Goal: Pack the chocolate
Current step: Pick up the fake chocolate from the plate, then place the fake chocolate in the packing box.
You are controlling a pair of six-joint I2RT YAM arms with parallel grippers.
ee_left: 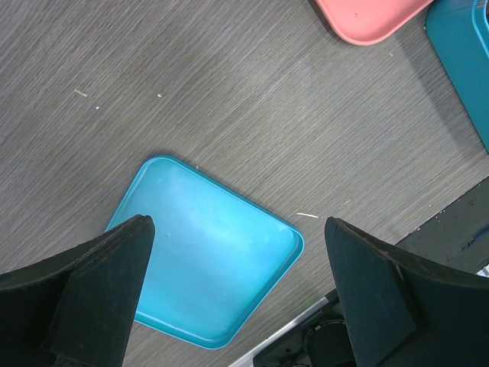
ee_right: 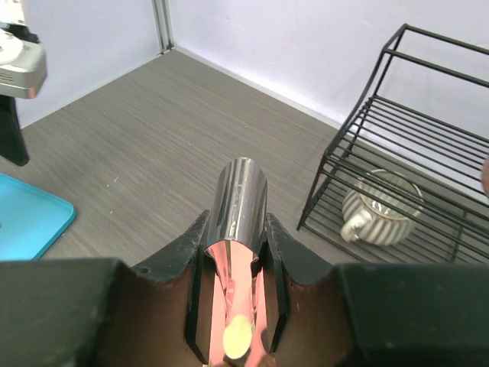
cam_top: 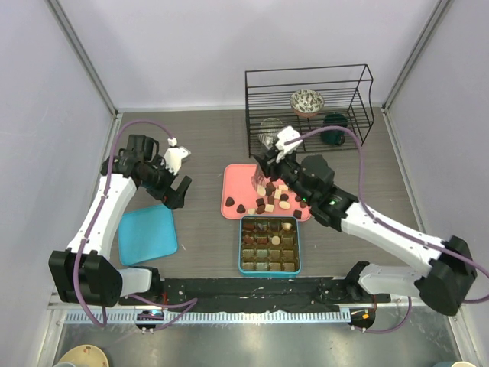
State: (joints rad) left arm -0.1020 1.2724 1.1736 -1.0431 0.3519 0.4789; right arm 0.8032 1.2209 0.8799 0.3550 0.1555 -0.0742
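Right pincer [ee_right: 235,294] clamps one pair of metal tongs [ee_right: 239,202] carrying one cream chocolate [ee_right: 238,337]. Left pincer [ee_left: 235,233] gapes wide above one teal lid [ee_left: 200,284].

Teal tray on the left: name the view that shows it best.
Left wrist: the teal tray lies close and nearly whole, its rim clear. Top external shows it whole but small; right wrist catches only one corner.

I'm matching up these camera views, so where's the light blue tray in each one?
Top external: the light blue tray lies lower left.
Left wrist: low centre, under the open left hand.
Right wrist: just a corner at the left edge.
Shared landmark: the grey wood-grain table under it.
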